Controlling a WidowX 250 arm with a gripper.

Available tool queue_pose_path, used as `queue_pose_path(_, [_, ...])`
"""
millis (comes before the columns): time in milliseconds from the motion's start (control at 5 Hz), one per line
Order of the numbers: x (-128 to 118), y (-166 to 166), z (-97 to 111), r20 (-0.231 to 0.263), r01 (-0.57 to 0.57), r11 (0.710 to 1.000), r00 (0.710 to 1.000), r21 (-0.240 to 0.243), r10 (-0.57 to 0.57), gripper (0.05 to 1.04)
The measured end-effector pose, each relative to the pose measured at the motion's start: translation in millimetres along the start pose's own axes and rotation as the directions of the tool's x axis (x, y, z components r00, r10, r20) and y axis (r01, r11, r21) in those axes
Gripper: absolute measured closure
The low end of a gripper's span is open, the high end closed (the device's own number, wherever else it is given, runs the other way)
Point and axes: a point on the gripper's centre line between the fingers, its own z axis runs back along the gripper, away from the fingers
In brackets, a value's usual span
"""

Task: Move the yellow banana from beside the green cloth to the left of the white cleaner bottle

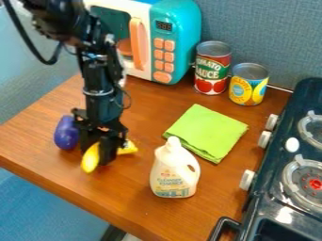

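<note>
The black gripper (104, 145) hangs low over the left part of the wooden table, right at a yellow banana-like object (91, 158). One end of this object shows at the gripper's lower left, the other at its right; the middle is hidden behind the gripper. Close by on the left lies a purple eggplant-like object (66, 133), partly covered by the arm. To the right stands a white bottle (174, 172) with a handle, upright. A folded green cloth (206, 132) lies flat behind the bottle.
A teal and white toy microwave (177, 42) stands at the back, partly behind the arm. Beside it are a tomato sauce can (212, 68) and a yellow can (248, 84). The dark toy stove (277, 188) with knobs borders the table's right side. The wooden table's (135, 207) front edge slants across below.
</note>
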Motion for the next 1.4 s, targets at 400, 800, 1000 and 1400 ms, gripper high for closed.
queue_pose_path(400, [-6,9,-7,-0.018,0.038,0.999,0.999,-0.006,-0.038,0.481])
queue_pose_path(800, [-3,5,-6,-0.028,0.041,0.998,0.999,-0.043,-0.043,0.1])
queue_pose_path(1000, [-2,4,-5,-0.018,0.036,0.998,0.999,-0.049,-0.037,0.099])
queue_pose_path(1400, [11,-12,49,0.105,0.082,0.997,0.991,0.004,-0.082,0.095])
